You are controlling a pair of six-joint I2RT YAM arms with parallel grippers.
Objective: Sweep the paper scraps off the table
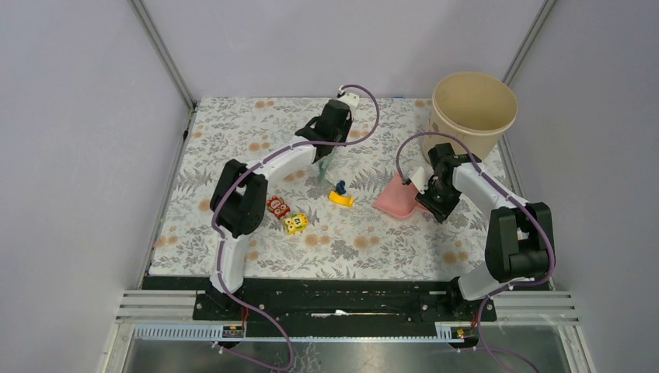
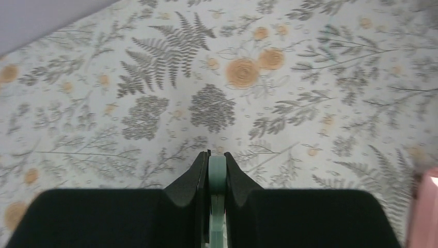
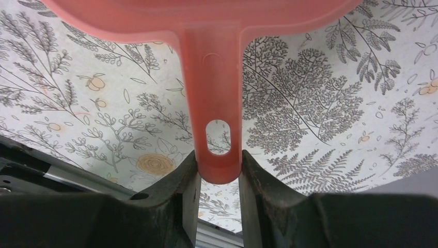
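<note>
**Two arms over the fern-printed worktop (image 1: 233,124), each hand gripping a tool.**
Top view: the left hand (image 1: 322,163), mid-width toward the far edge, is clamped on a thin teal object (image 1: 321,172). The right hand (image 1: 426,194), nearer the right edge, holds a pink dustpan (image 1: 395,200). One dark navy paper scrap (image 1: 340,186) lies mid-worktop between the hands, just beside a yellow curved piece (image 1: 343,200). A beige bucket (image 1: 474,109) stands at the far right corner. Left wrist view: fingers (image 2: 192,178) are narrowed tight against the teal object. Right wrist view: fingers (image 3: 181,181) pinch the end of the dustpan's handle (image 3: 214,103).
</note>
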